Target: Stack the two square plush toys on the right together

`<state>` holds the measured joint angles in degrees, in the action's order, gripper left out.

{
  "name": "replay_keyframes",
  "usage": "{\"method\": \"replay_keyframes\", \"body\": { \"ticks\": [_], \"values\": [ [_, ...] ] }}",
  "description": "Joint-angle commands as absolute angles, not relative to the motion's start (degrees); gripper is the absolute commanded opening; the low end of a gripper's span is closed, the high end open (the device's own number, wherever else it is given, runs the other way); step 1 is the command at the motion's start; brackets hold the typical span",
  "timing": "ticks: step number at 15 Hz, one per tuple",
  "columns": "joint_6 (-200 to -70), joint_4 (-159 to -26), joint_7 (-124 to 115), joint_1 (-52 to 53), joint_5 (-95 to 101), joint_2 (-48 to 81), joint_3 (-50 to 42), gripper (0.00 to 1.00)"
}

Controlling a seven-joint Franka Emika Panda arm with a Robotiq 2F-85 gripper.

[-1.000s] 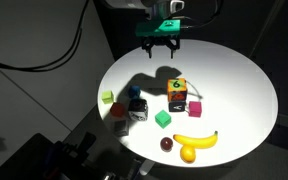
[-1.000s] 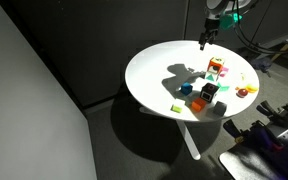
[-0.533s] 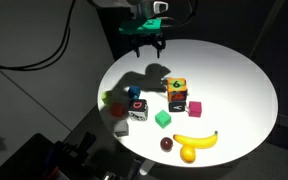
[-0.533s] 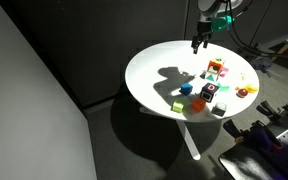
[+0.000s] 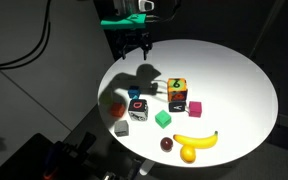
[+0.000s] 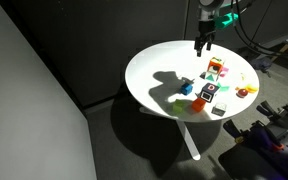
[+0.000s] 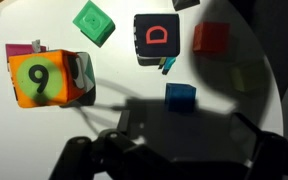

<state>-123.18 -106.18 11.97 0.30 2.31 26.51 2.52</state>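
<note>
The orange, green and yellow cube with a "6" [image 5: 176, 90] sits near the table's middle. It also shows in an exterior view [image 6: 216, 68] and at the left of the wrist view [image 7: 44, 78]. The black cube with white marks [image 5: 137, 110] lies apart from it, closer to the table's edge. It also shows in an exterior view [image 6: 209, 90] and in the wrist view [image 7: 156, 38]. My gripper [image 5: 134, 42] hangs high above the table's far edge, open and empty. It also shows in an exterior view [image 6: 203, 42], and as a dark shape in the wrist view [image 7: 184, 150].
A plain pink cube [image 5: 194, 107] lies near the "6" cube. A plain green cube [image 5: 163, 119], a small blue cube [image 5: 136, 96], a banana [image 5: 196, 142] and a dark red fruit [image 5: 167, 144] lie nearby. A yellow-green cube [image 5: 107, 98] sits in shadow near the white round table's rim [image 5: 264, 80].
My gripper has moved sideways along the table's far edge, away from above the "6" cube, and its shadow moved with it. No object has moved.
</note>
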Motion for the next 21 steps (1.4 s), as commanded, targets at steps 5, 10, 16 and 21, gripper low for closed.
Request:
{"method": "replay_keyframes", "body": {
  "ticks": [5,10,16,21],
  "values": [
    [-120.7,-116.4,10.1,1.6,3.4,15.7,2.5,1.0],
    [-122.0,-121.4,7.4,1.9,3.3,10.3,2.3,1.0],
    [-125.2,-126.5,2.2,2.1,3.3,4.1,2.4,1.0],
    [-126.0,-128.8,0.7,2.1,3.5,0.3,2.5,1.0]
  ]
}}
